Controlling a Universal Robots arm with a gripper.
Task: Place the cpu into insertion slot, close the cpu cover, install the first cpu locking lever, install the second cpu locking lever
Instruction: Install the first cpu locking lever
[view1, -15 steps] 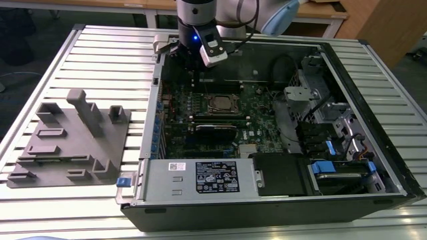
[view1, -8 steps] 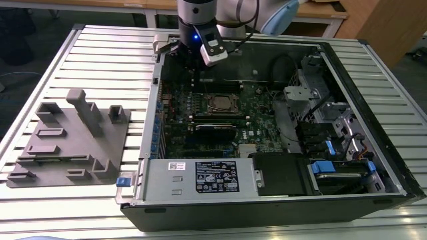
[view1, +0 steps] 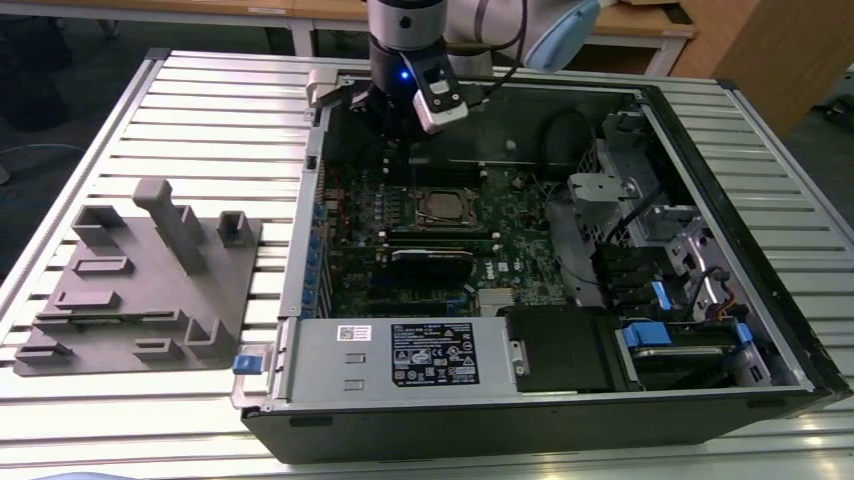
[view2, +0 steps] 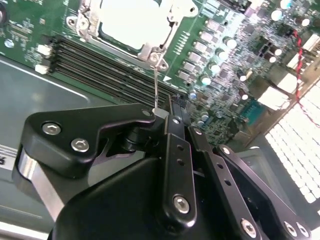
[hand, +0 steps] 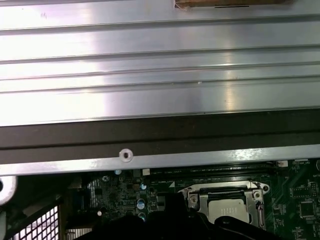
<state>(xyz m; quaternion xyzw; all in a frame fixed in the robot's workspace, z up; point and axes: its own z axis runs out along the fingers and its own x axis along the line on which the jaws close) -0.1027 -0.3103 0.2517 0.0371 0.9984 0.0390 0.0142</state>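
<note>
The cpu (view1: 441, 205) lies flat in the insertion slot (view2: 82, 20) on the green board inside the open computer case. Its grey top shows in both wrist views (view2: 132, 20) (hand: 227, 207). The silvery cpu cover (view2: 150, 50) (hand: 200, 199) lies down around it. A thin wire locking lever (view2: 156, 85) rises from the socket's corner to my gripper (view2: 165, 111). The black fingers (view2: 172, 130) are drawn together at the lever's free end; they do not clamp it. In the exterior view my gripper (view1: 391, 125) hangs over the board, just beyond the socket.
Long black memory slots (view2: 100, 65) run beside the socket. A black card (view1: 430, 265), the power supply (view1: 400, 355) and drive bays with blue tabs (view1: 667, 330) crowd the case. A grey fixture block (view1: 134, 280) stands on the slatted metal table (view1: 134, 120) at the exterior view's left.
</note>
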